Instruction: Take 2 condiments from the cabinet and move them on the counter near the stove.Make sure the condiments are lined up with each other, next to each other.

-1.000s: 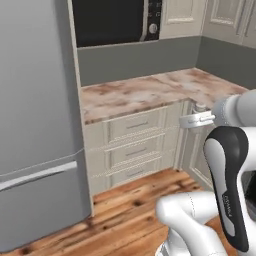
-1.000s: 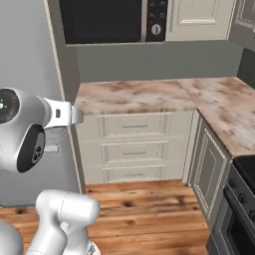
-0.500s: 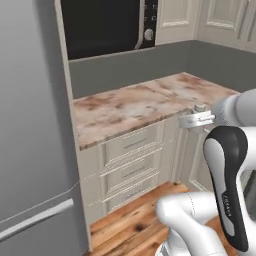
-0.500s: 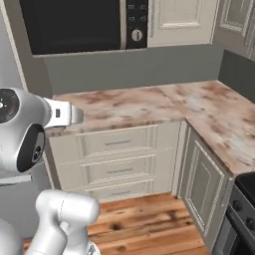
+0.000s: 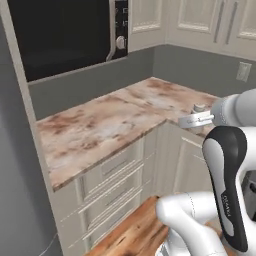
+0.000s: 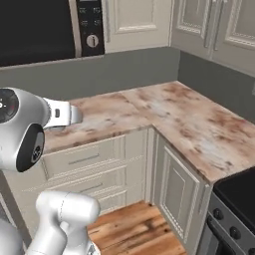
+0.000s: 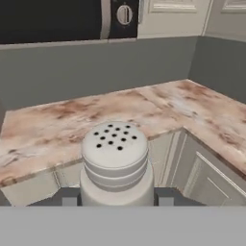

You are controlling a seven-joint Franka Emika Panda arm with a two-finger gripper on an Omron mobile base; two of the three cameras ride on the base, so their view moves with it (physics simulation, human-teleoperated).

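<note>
The marbled pink-beige worktop point(image 6: 164, 107) runs in an L through the corner of the kitchen, with grey wall behind it and cream drawers point(image 5: 112, 185) and panelled doors beneath. In the right base view the stove point(image 6: 236, 196) sits at about 4 o'clock, its black glass top butting the worktop's end and its steel front with round knobs below. A black microwave point(image 5: 65, 32) hangs over the worktop's other leg, at 11 o'clock in the left base view, its dial and buttons on the right-hand edge. Cream wall cabinets point(image 6: 209, 22) with metal handles line the top of the frame. Wood flooring point(image 6: 134, 226) shows below the drawers.

The white arm point(image 5: 227, 185) rises at 4 o'clock in the left base view, its hand held out level above the worktop's front edge. In the hand view the pale shaker point(image 7: 115, 161) stands upright at 6 o'clock, its rounded cap dotted with dark holes, held off the worktop in the air. The fingers point(image 7: 115, 201) are clamped on the shaker's body, one dark pad at each side of it.
</note>
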